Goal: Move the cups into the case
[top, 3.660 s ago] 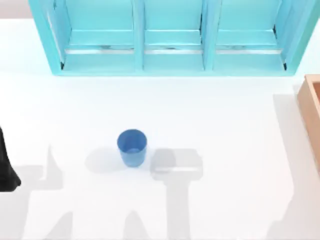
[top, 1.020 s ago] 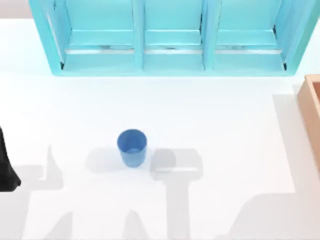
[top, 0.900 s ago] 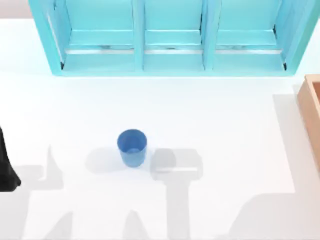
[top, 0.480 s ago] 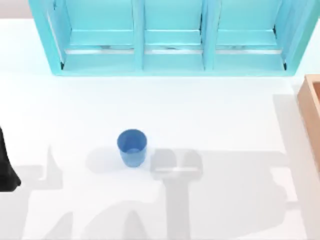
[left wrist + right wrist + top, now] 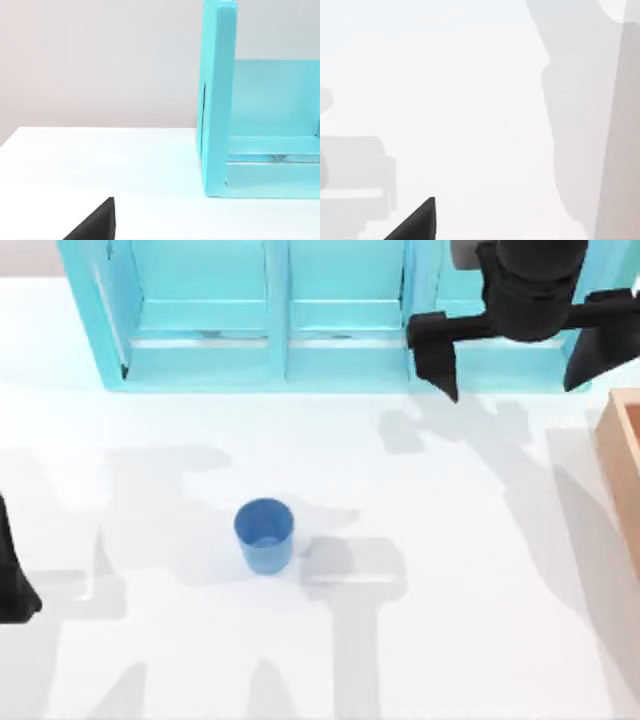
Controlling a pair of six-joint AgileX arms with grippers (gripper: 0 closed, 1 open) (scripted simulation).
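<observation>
One small blue cup (image 5: 265, 533) stands upright on the white table, left of centre, with nothing touching it. The case is a turquoise cabinet (image 5: 340, 320) with three open compartments along the back edge; its side wall (image 5: 218, 100) appears in the left wrist view. High over the cabinet's right compartment hangs my right gripper (image 5: 512, 365), open wide and holding nothing, far from the cup. My left arm (image 5: 10, 580) is parked at the table's left edge. A dark fingertip (image 5: 95, 222) juts into the left wrist view.
A wooden box (image 5: 625, 470) sits at the table's right edge. Arm shadows lie across the white table around the cup. The right wrist view looks down on bare table with shadows and one dark fingertip (image 5: 415, 222).
My right arm has swung into the top view at the back right, above the cabinet, and the shadows on the table have shifted. The cup and left arm stay put.
</observation>
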